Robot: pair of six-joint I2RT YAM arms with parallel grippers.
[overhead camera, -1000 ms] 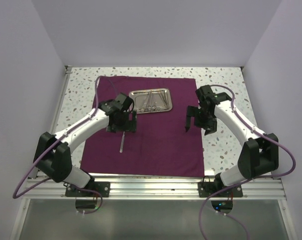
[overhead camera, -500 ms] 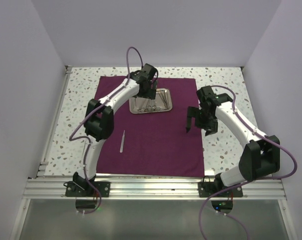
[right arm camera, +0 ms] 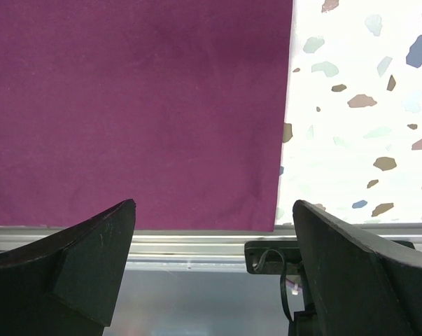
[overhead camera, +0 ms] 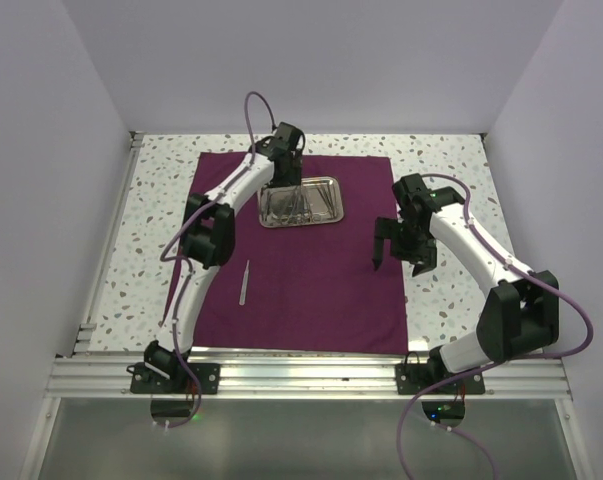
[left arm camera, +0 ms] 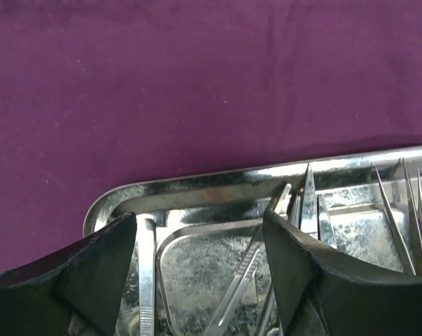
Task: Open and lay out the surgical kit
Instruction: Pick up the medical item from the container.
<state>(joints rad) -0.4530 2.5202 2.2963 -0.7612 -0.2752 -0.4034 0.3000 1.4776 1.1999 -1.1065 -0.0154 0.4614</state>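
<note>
Cloth: one dark maroon cloth (overhead camera: 311, 290) lay spread flat on the speckled counter (right arm camera: 350, 140), beneath both sets of fingers.
Tray: one small shiny steel tray (left arm camera: 211, 176) stood on the cloth directly under the left fingers (left arm camera: 99, 266). Its rounded corner showed just past their tips.
Instruments in tray: several thin silver instruments (left arm camera: 242, 280) lay overlapping inside, so the exact count could not be told. A ridged flat handle lay in the gap between the left fingers. Pointed tips fanned out past the finger on the right of the wrist view.
Loose tweezers: one pair (overhead camera: 245, 282) lay alone on the cloth, well apart from both sets of fingers.
Left fingers: they were spread fairly wide, low over the tray's corner, and held nothing.
Right fingers (right arm camera: 78, 259): they were fully spread and held nothing, hovering above the cloth's right edge where it met the bare counter.
Arms: there were two, the left arm (overhead camera: 216, 215) reaching far across the cloth and the right arm (overhead camera: 481, 255) bent over the counter.
In the way: the left wrist hid the tray's far-left part in the top view.
Around: one aluminium rail (right arm camera: 183, 246) ran below the right fingers, with a black bracket (right arm camera: 266, 255) and its cable beside it. Purple cables (overhead camera: 253, 105) looped off both arms.
</note>
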